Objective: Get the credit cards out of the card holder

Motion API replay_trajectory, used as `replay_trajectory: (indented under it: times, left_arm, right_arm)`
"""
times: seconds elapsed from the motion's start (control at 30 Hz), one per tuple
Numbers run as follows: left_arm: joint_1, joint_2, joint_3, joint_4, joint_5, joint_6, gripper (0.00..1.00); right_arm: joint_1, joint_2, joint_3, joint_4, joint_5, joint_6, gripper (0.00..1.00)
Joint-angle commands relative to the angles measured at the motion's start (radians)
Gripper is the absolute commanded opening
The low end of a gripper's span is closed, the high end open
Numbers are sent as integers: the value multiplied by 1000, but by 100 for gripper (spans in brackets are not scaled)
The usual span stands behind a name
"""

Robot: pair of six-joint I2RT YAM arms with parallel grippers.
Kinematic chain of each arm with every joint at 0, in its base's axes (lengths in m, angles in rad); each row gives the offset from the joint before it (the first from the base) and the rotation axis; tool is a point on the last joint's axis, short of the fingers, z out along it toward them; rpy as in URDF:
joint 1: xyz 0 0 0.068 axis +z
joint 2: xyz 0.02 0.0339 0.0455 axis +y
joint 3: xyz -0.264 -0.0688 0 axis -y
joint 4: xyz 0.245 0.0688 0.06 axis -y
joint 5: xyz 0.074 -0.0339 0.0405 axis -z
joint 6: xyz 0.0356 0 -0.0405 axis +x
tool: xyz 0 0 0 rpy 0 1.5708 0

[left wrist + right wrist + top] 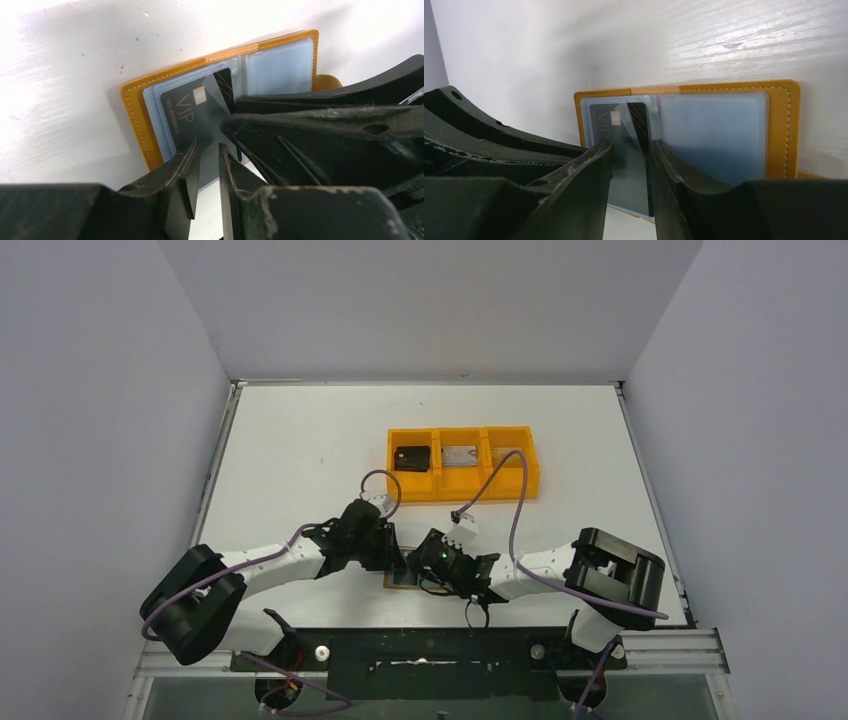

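The tan-brown card holder (134,117) lies open on the table near the front edge, its grey-blue pockets up; it also shows in the right wrist view (782,125) and in the top view (398,582). A dark credit card (186,114) marked VIP sits in its left pocket, under a lifted clear flap, and shows in the right wrist view (603,119). My left gripper (207,151) is on the near edge of that pocket, jaws a narrow gap apart. My right gripper (630,149) is over the fold beside the card, jaws slightly apart. In the top view both (393,552) (428,560) meet over the holder.
An orange three-compartment tray (470,490) stands behind the holder, with a dark card (411,458) in its left compartment and a silvery one (459,456) in the middle. The right arm's fingers (310,127) crowd close beside the left gripper.
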Motion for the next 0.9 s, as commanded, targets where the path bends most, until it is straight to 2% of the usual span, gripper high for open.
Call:
replay_trajectory:
  times: [0.0,0.13,0.27,0.37,0.47,0.6,0.87]
  left_arm:
    - [-3,4,-7,25,-42,-11,20]
    - [-3,-44,-29,-16,-109,-32,21]
    - [-2,-100,-37,-56,-168,-39,26]
    - [-2,-120,-48,-41,-167,-33,30]
    - [-2,-89,-62,2,-109,-28,31]
    - [-5,-33,-69,34,-41,-19,28]
    - [-6,-71,-99,13,-79,-27,7]
  right_arm:
    - [-11,-11,-48,58,-13,15,36]
    - [-13,-29,-36,-21,12,29,37]
    - [-11,-15,-9,-59,17,21,36]
    - [1,-10,35,-116,44,12,35]
    - [6,0,54,-125,39,0,34]
    - [5,-1,7,17,-11,-19,31]
    - [-28,-53,-150,330,-97,-40,19]
